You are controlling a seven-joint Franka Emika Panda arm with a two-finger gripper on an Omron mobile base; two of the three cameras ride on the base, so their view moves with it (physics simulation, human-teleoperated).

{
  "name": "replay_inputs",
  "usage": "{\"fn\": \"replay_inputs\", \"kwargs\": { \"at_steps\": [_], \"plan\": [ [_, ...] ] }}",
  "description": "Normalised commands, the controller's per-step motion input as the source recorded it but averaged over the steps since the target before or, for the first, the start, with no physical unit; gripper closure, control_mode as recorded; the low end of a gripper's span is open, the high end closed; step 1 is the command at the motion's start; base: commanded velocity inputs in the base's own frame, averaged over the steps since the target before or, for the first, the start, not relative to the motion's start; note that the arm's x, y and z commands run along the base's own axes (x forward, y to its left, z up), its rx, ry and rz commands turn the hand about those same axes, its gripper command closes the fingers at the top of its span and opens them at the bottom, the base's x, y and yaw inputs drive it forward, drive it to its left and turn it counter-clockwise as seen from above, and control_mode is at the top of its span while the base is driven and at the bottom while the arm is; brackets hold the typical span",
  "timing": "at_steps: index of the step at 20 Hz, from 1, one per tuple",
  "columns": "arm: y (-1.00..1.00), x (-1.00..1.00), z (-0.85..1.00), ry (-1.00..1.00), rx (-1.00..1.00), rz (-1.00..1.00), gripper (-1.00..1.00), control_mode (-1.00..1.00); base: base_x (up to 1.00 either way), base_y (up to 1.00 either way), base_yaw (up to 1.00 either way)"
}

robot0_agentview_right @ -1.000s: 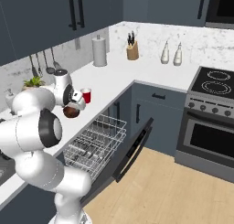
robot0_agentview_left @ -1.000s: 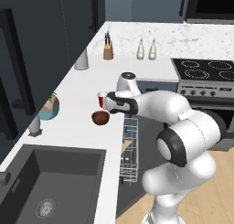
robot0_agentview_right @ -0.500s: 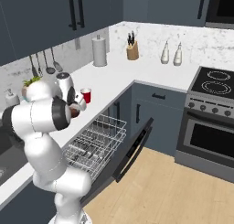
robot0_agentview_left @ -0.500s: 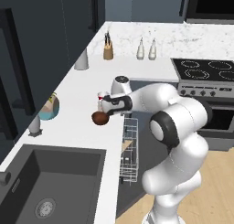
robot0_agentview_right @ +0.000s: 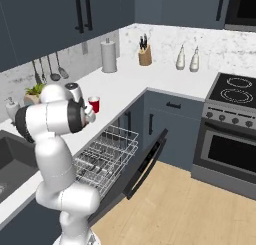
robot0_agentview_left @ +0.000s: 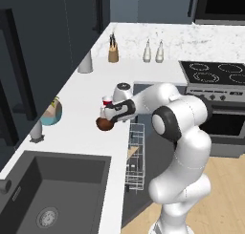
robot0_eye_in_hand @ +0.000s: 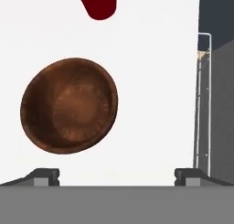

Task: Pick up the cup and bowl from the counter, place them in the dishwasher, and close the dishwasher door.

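The dark reddish-brown bowl (robot0_eye_in_hand: 68,105) lies upright on the white counter (robot0_eye_in_hand: 155,81), just ahead and left of my open gripper (robot0_eye_in_hand: 117,176), whose fingertips (robot0_eye_in_hand: 44,176) stand wide apart with nothing between them. The red cup (robot0_eye_in_hand: 98,3) stands beyond the bowl. In the left base view my gripper (robot0_agentview_left: 111,115) hovers right over the bowl (robot0_agentview_left: 104,125), with the cup (robot0_agentview_left: 107,103) partly behind the hand. From the right, the cup (robot0_agentview_right: 94,104) stands beside my arm. The dishwasher door (robot0_agentview_right: 145,161) hangs open with the white wire rack (robot0_agentview_right: 107,150) pulled out.
A teal-blue round object (robot0_agentview_left: 51,112) sits left of the bowl, and a grey-white canister (robot0_agentview_left: 85,62) stands farther back. A knife block (robot0_agentview_left: 113,54) and two bottles (robot0_agentview_left: 153,51) line the back wall. The dark sink (robot0_agentview_left: 52,190) is near; stove (robot0_agentview_left: 215,75) at right.
My hand has shifted left and down from beside the cup to over the bowl, and the elbow has swung upward. Cup and bowl have stayed put.
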Motion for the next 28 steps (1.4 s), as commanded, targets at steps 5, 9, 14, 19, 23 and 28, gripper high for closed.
{"fn": "replay_inputs", "kwargs": {
  "at_steps": [5, 9, 14, 19, 23, 28],
  "plan": [
    [0.00, 0.29, -0.20, 0.00, 0.00, 0.00, -1.00, -1.00, 0.00, 0.00, 0.00],
    [0.00, 0.30, -0.20, 0.00, 0.00, 0.00, -1.00, -1.00, 0.00, 0.00, 0.00],
    [0.02, 0.33, -0.22, 0.00, 0.00, 0.00, -1.00, -1.00, 0.00, 0.00, 0.00],
    [0.08, 0.35, -0.21, 0.00, 0.00, 0.00, -1.00, -1.00, 0.00, 0.00, 0.00],
    [0.10, 0.31, -0.22, 0.00, 0.00, 0.00, -1.00, -1.00, 0.00, 0.00, 0.00],
    [0.00, 0.12, -0.31, 0.00, 0.00, 0.00, -1.00, -1.00, 0.00, 0.00, 0.00]
  ]
}}
